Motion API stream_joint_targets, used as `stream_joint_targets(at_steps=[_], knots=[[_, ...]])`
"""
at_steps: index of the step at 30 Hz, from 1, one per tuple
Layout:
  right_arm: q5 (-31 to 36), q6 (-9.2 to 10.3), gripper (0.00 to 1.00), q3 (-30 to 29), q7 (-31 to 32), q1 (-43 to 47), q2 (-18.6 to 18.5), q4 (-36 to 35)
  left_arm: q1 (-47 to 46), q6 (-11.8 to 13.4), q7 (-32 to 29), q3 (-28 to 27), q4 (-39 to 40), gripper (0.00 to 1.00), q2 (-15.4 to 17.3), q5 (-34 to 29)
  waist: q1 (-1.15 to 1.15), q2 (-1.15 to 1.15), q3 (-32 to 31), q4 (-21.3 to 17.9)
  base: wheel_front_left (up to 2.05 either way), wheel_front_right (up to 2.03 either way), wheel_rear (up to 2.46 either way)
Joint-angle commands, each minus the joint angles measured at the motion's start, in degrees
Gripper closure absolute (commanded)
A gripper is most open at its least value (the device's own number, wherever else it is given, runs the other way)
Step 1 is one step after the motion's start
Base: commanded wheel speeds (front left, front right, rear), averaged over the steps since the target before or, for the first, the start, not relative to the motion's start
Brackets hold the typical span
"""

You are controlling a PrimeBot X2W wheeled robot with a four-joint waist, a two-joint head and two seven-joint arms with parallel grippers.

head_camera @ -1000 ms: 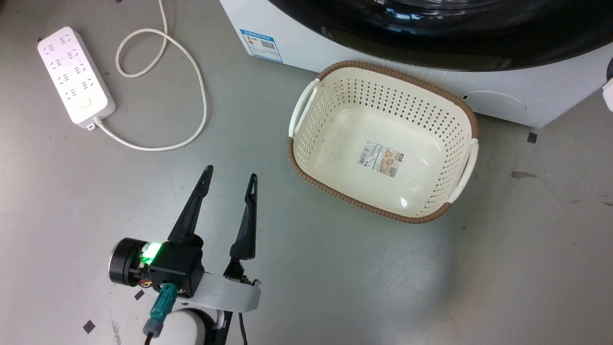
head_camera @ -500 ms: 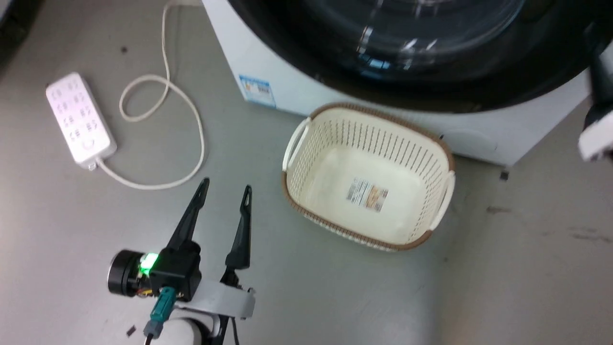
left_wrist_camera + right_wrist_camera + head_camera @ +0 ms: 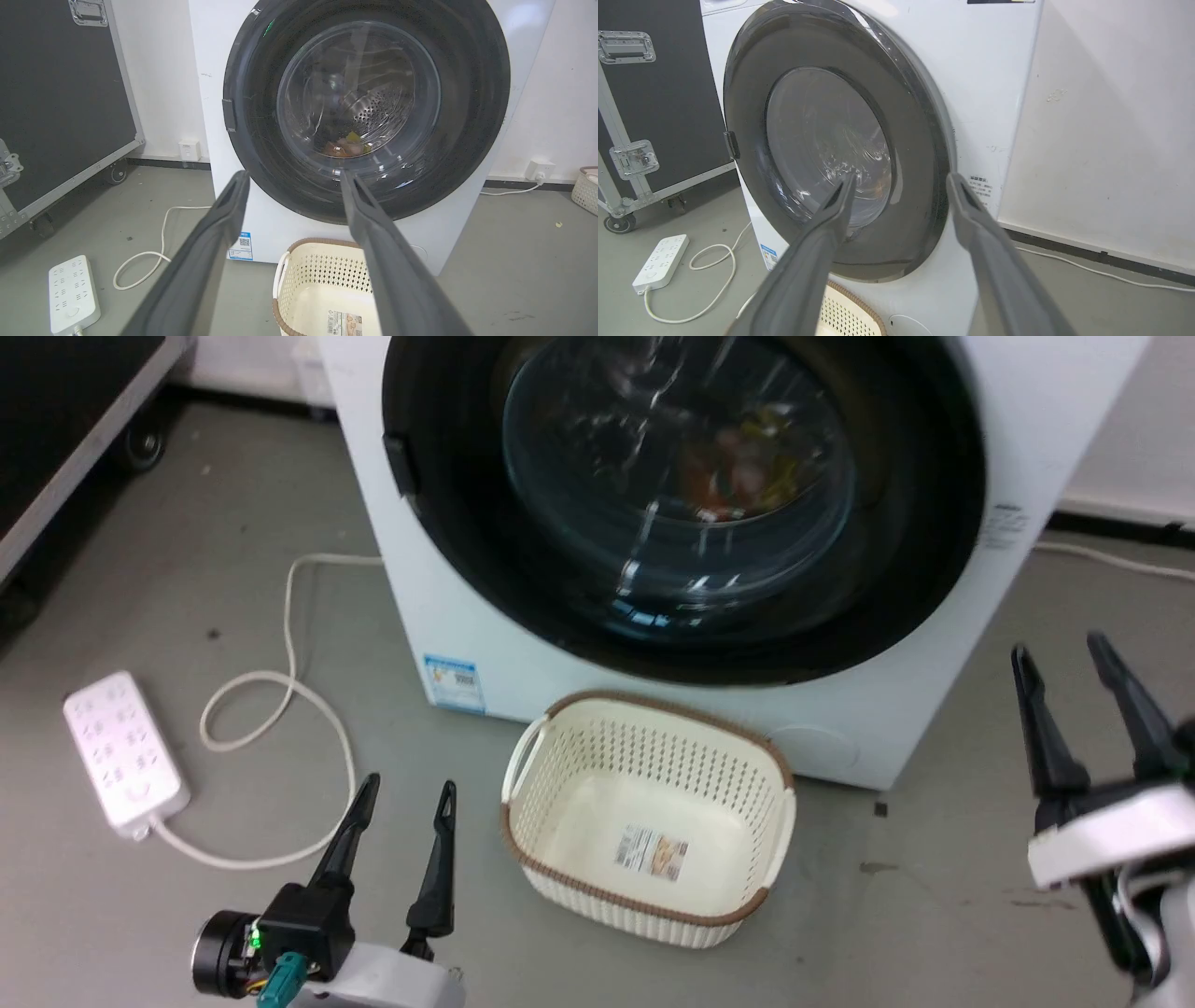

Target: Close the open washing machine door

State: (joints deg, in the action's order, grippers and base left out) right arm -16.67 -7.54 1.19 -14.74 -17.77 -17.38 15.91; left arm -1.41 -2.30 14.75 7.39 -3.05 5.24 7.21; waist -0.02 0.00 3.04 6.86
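Observation:
The washing machine door (image 3: 467, 551) is a big glossy black ring around a bulging glass window, and it appears to lie against the white front of the machine. Through the glass in the left wrist view, the door (image 3: 364, 107) shows the steel drum with some coloured items inside. A small latch tab sits on the left rim of the door (image 3: 831, 140). My left gripper (image 3: 409, 786) hangs open over the floor, left of the basket, well short of the machine. My right gripper (image 3: 1057, 647) is open too, off the machine's right front corner. Both grippers (image 3: 294, 175) (image 3: 901, 178) hold nothing.
A cream laundry basket (image 3: 644, 703) with a brown rim stands empty on the floor right before the machine. A white power strip (image 3: 117, 761) and its looped cord lie to the left. A black wheeled case (image 3: 60, 93) stands far left; a wall is to the right.
The head camera has tilted up, so most of the door now shows instead of its lower edge. My right gripper has come into view at the lower right. The left gripper stays open.

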Motion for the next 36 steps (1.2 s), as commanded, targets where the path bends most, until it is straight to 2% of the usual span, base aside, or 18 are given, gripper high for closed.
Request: stream_joint_targets(at_steps=[1, 8, 13, 20, 34, 35, 36], knots=[[0.8, 0.05, 0.0, -0.9, -0.2, 1.8, 1.1, -1.3, 0.7, -0.2, 0.2, -0.3, -0.1, 0.0, 0.4, 0.1, 0.02, 0.0, -2.3, -1.8, 0.0, 0.0, 0.0], [6.0, 0.05, 0.0, -6.9, 1.4, 12.9, 10.2, -11.2, 2.2, -0.3, 0.2, -1.0, -0.9, 0.0, 1.3, 0.2, 0.02, 0.0, -3.9, -3.3, 0.0, 0.0, 0.0], [8.4, 0.05, 0.0, -8.2, 1.3, 19.0, 13.5, -14.4, 2.3, -0.3, 0.2, -1.0, -1.8, 0.0, 1.3, 0.5, 0.02, 0.0, -4.4, -3.6, 0.0, 0.0, 0.0], [9.0, 0.05, 0.0, -7.2, 1.1, 24.0, 14.4, -15.2, 2.3, -0.4, 0.2, -0.6, -3.2, 0.0, 1.5, 0.7, 0.02, 0.0, -4.9, -3.9, 0.0, 0.0, 0.0], [7.8, 0.05, 0.0, -6.1, 0.2, 24.6, 14.5, -12.5, 2.4, 0.9, -0.7, 0.6, -3.6, 0.0, 2.1, -0.1, 0.02, 0.0, -5.6, -3.8, 0.0, 0.0, 0.0], [8.1, 0.01, 1.0, -6.2, 0.5, 23.7, 14.3, -12.6, 1.7, 0.7, -0.7, 0.7, -3.7, 1.0, 1.9, 0.0, 0.02, 0.0, -5.6, -3.8, 0.0, 0.0, 0.0], [8.1, 0.01, 1.0, -6.2, 0.6, 23.6, 14.3, -12.6, 1.7, 0.7, -0.7, 0.6, -3.7, 1.0, 1.8, 0.0, 0.02, 0.0, -5.6, -3.8, 0.0, 0.0, 0.0]])
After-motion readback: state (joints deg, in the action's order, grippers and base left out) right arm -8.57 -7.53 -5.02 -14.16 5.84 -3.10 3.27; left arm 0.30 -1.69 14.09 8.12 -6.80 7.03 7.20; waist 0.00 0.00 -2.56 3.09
